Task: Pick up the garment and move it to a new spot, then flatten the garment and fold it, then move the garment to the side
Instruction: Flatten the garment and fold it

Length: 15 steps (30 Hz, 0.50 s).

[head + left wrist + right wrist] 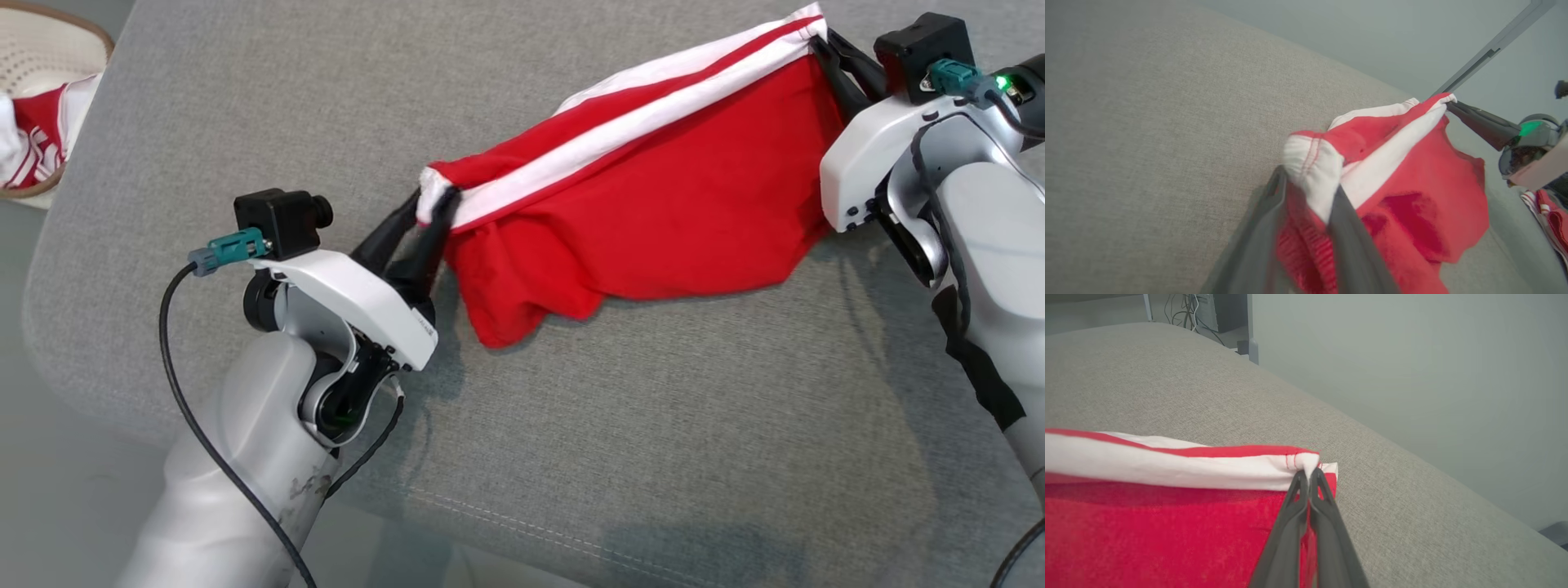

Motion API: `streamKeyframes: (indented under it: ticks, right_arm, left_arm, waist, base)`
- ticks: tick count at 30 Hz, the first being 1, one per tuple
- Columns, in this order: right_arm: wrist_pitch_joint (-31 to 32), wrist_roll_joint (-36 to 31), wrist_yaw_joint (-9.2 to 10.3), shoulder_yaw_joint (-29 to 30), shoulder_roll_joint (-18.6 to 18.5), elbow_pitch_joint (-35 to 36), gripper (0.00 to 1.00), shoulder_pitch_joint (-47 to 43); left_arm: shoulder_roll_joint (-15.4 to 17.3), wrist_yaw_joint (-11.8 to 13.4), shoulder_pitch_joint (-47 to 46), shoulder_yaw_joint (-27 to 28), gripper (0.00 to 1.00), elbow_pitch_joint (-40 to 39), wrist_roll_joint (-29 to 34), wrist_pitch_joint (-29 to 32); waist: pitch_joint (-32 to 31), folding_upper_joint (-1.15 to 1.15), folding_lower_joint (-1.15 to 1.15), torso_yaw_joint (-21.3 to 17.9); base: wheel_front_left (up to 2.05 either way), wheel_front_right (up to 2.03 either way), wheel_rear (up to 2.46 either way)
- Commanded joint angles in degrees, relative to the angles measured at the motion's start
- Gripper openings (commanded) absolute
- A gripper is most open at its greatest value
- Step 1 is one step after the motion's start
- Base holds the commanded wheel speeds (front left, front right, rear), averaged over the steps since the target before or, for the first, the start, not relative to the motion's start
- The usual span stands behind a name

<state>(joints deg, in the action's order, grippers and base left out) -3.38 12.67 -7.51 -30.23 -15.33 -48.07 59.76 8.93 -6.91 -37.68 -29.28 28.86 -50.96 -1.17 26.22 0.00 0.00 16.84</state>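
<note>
One: Item, one garment (653, 212), red with white bands. Where do we enter it?

Two: Strung from our left hand (433, 208) across to our right hand (820, 45). The body sags below both. Its lowest fold touches or nearly touches the grey cushion (571, 425) beneath them; we cannot tell which.

One: Hands, condition?

Two: Right hand, fingers pressed together, pinching the banded hem corner. Left hand, fingers spread, with the opposite white corner bunched between them. Whether it grips anything we cannot tell.

One: Step in hand, as we judge it?

Two: Setting down at the new spot, ahead of flattening. Nothing folded yet.

One: Next move requires?

Two: We reckon: lower the right hand toward the cushion with the hem drawn taut away from the left. Free the left fingers without dragging the corner. Then smooth the cloth outward from both hands.
</note>
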Motion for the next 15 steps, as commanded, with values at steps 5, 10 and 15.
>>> streamKeyframes:
  ticks: [5,10,15]
  right_arm:
    - [-3.8,2.4,0.02,-1.8,1.7,-4.4,1.00,2.5]
    - [-7.4,4.3,0.02,-2.8,2.2,-7.5,1.00,3.6]
    - [-10.6,6.4,0.02,-1.5,2.4,-7.4,1.00,2.3]
  left_arm:
    - [1.5,-0.5,-3.7,0.3,1.00,1.8,-0.4,-4.6]
    - [3.2,-0.5,-4.3,-0.8,1.00,2.5,2.5,-10.1]
    - [5.1,3.0,-2.4,0.4,1.00,0.6,6.8,-13.1]
  waist:
    - [0.7,0.00,0.00,0.7]
    - [0.2,0.00,0.00,0.4]
    - [-1.9,0.00,0.00,-0.9]
  base:
    - [0.00,0.00,0.00]
    - [0.00,0.00,0.00]
    - [0.00,0.00,0.00]
